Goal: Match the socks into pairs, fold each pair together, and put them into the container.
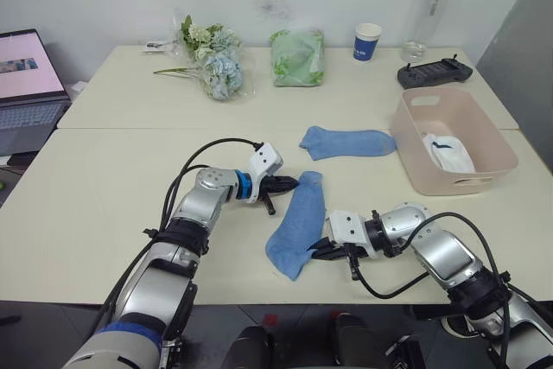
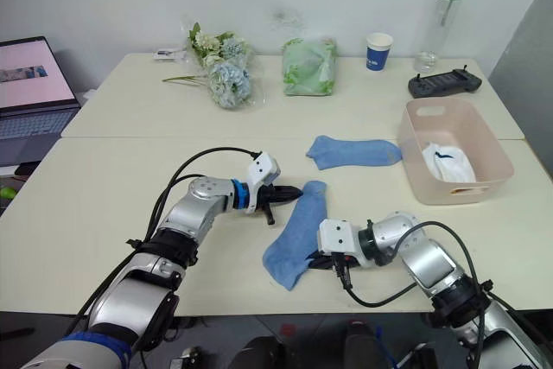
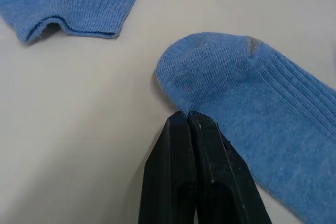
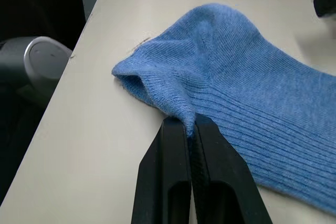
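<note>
No legible text, labels or numbers anywhere.

Blue-and-white paper cup (image 1: pixel 367 41) at the far edge of the table carries a white mark, too small to read. Open grey laptop (image 1: pixel 30 84) off the robot's left shows a pinkish screen with a dark band; no words resolvable. Folded white sock (image 1: pixel 448 151) in the pale pink plastic tub (image 1: pixel 436 182) bears a small dark mark, not a readable sign.
</note>
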Available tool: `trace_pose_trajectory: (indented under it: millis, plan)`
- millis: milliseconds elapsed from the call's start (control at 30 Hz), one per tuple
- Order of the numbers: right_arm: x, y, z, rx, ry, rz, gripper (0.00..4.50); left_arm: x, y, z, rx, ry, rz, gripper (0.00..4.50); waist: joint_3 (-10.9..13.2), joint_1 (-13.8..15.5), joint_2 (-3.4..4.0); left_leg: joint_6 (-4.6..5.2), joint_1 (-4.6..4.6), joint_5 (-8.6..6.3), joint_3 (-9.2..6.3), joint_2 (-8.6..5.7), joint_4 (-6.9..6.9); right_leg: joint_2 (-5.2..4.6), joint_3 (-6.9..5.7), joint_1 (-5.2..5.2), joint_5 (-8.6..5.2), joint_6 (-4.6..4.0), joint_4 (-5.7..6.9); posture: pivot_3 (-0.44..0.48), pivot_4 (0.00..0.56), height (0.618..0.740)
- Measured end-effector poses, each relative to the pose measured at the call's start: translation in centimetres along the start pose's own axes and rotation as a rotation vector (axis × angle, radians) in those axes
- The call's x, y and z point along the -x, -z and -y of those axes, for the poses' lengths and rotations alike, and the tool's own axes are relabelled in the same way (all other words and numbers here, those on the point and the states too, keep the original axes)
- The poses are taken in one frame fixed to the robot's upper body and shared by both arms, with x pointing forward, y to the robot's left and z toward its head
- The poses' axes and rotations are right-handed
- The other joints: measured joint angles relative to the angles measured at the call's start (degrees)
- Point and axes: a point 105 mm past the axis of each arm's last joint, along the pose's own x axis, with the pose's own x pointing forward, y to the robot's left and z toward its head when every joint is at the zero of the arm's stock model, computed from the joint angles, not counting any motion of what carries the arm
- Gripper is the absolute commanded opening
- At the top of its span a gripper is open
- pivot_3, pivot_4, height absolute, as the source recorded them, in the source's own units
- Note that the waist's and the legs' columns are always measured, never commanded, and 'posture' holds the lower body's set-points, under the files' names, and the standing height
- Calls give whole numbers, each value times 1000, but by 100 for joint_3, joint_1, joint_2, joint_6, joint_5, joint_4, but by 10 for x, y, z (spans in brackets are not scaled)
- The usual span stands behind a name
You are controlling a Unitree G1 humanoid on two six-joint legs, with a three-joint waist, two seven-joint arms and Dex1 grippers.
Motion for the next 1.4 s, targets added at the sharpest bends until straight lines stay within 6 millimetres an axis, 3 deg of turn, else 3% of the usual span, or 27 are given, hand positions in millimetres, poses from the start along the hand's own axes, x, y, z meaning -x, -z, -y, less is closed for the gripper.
trace_pose_trajectory:
  millis: [333, 433, 500, 567, 633, 700, 833, 967, 1100, 1333, 1400]
  plan:
    - [22, -13, 18, -34, 92, 93, 57, 40, 20, 13, 125, -173, 26, 41, 0, 1, 0, 0, 2, 0, 0, 4, -2, 0, 5, -1, 0, 0, 2, 0, 150, 740]
    - [22, -15, 17, -32, 74, 104, 57, 43, 20, 16, 150, -185, 22, 41, 0, 35, 0, 0, 2, 0, -1, 2, 0, 0, 4, 2, 0, 0, 1, 0, 150, 740]
    - [19, -15, 14, -30, 54, 101, 0, 40, 16, 15, 149, -191, 34, 426, 0, 49, 0, 0, 0, 0, -2, 0, 1, -1, 3, 3, 0, 0, -2, 0, 150, 740]
    - [16, -15, 12, -28, 39, 104, 0, 32, -2, 11, 127, -189, 84, 866, -1, 73, -4, 0, -2, 0, -4, -2, 4, -2, 1, 4, 0, 0, -5, 0, 150, 740]
    - [15, -16, 11, -27, 34, 107, 0, 24, -24, 9, 86, -174, 137, 1546, -1, 61, -4, 0, -2, 0, -1, -3, 4, -4, 2, 4, 0, 0, -6, 0, 150, 740]
    - [15, -15, 11, -27, 34, 106, 0, 19, -31, 8, 72, -164, 153, 2119, -1, 47, -4, -1, -1, 0, -1, -1, 1, -4, 1, 3, 0, 0, -4, 0, 150, 740]
    - [16, -14, 11, -26, 36, 100, 0, -1, -18, 13, 71, -126, 73, 3295, -1, 17, -4, -1, 2, 0, 0, 1, 0, 0, 1, 2, 0, 0, 2, 0, 150, 740]
    - [16, -14, 12, -21, 39, 94, 0, -12, -7, 13, 30, -110, -1, 3295, -1, 33, -4, -1, 1, 0, -2, 0, 2, -1, 0, 3, 0, 0, 0, 0, 150, 740]
    - [15, -15, 12, -21, 45, 99, 0, -19, -9, 10, -38, -77, -37, 2404, -1, 38, -4, -1, 1, 0, -1, -3, 3, -2, 1, 6, 0, 0, -2, 0, 150, 740]
    - [15, -13, 12, -13, 51, 84, 0, -19, -8, 16, -31, -24, -29, 168, -1, 37, -4, -1, 1, 0, -1, -2, 3, -2, 1, 4, 0, 0, -1, 0, 150, 740]
    - [15, -12, 12, -15, 52, 85, 0, -19, -8, 16, -28, -21, -27, 41, -1, 36, -4, -1, 1, 0, -2, -2, 3, -1, 0, 4, 0, 0, 0, 0, 150, 740]
